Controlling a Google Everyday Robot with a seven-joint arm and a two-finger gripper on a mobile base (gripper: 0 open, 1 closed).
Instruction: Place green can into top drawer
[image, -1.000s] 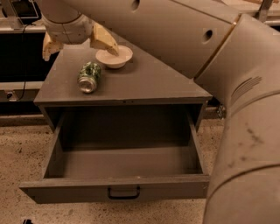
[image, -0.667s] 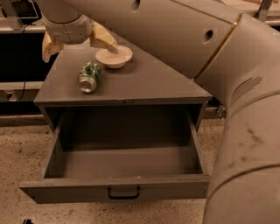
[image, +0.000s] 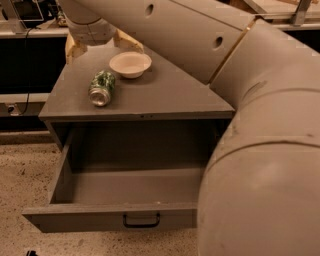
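The green can (image: 102, 87) lies on its side on the grey cabinet top (image: 165, 95), silver end toward me, just left of the cream-white bowl. The top drawer (image: 110, 217) is pulled wide open below it, nothing inside, with a small black handle (image: 141, 220) on its front panel. My gripper (image: 100, 45) hangs over the back of the cabinet top, beyond the can. It is open and empty, its tan fingers (image: 74, 48) spread either side. The can is apart from the fingers.
The cream-white bowl (image: 130, 64) stands upright at the back of the cabinet top, under the right finger. My large arm (image: 260, 150) fills the right side of the view and hides the drawer's right end. Speckled floor (image: 25, 170) lies to the left.
The gripper has shifted slightly to the right and back from the bowl's edge, so more of the bowl shows. The can, bowl and drawer have not moved.
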